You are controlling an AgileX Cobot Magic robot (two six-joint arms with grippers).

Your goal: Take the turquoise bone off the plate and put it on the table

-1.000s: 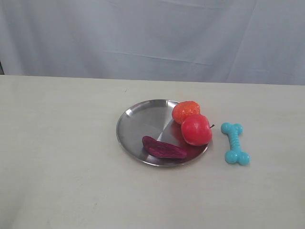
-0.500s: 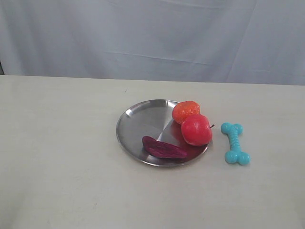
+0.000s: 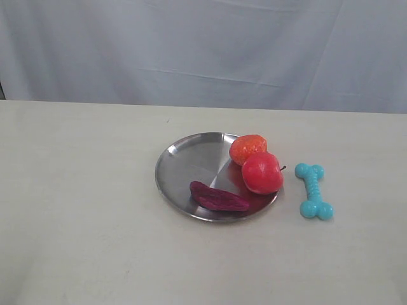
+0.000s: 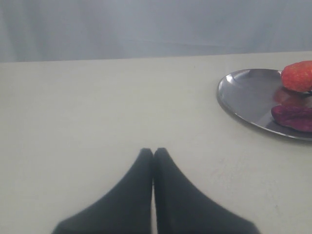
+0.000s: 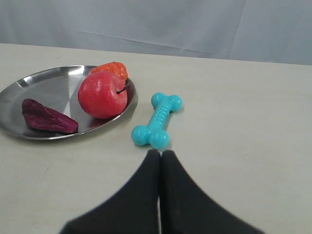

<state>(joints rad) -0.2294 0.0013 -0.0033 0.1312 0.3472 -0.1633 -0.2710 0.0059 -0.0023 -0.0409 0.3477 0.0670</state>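
Observation:
The turquoise bone [image 3: 314, 191] lies flat on the beige table [image 3: 82, 210], just right of the silver plate [image 3: 191, 162] and apart from it. In the right wrist view the bone [image 5: 157, 120] rests a short way beyond my right gripper [image 5: 160, 154], which is shut with nothing between its fingers. My left gripper [image 4: 153, 152] is also shut and empty, over bare table, with the plate [image 4: 243, 95] off to one side. Neither gripper shows in the exterior view.
On the plate sit a red apple [image 3: 261, 172], an orange strawberry-like fruit [image 3: 247, 147] and a dark purple piece [image 3: 217, 197]. A pale grey cloth backdrop [image 3: 203, 51] hangs behind the table's far edge.

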